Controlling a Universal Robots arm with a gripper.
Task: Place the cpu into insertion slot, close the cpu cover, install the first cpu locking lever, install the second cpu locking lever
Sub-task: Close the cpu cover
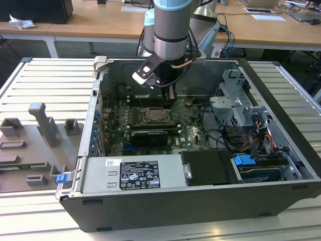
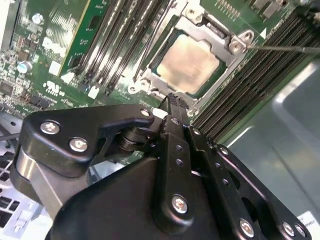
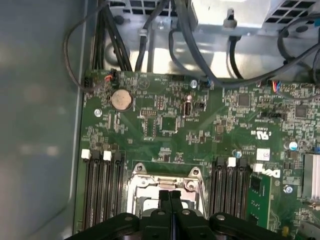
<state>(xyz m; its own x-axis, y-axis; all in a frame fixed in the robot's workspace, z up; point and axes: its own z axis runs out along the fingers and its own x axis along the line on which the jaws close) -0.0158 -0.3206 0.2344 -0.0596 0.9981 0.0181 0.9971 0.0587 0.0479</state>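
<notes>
The cpu (image 2: pixel 189 64) lies flat in the insertion slot (image 1: pixel 158 117) on the green board, its pale beige top showing through the window of the cpu cover (image 2: pixel 222 36). The silvery cover frame (image 3: pixel 165 181) lies down over the chip. A thin locking lever (image 2: pixel 287 48) runs out from one corner of the socket. My gripper (image 3: pixel 170 197) hovers just above the socket's edge with its black fingers (image 2: pixel 172 107) pressed together and nothing between them. In the exterior view the gripper (image 1: pixel 170 99) hangs inside the case, just behind the socket.
Black memory slots (image 3: pixel 100 190) flank the socket on both sides. A long black graphics card (image 1: pixel 149 136) lies in front of it. The power supply (image 1: pixel 133 173), drive cage (image 1: pixel 235 100) and cables (image 1: pixel 225 135) crowd the case. A grey fixture (image 1: pixel 45 125) stands outside on the exterior view's left.
</notes>
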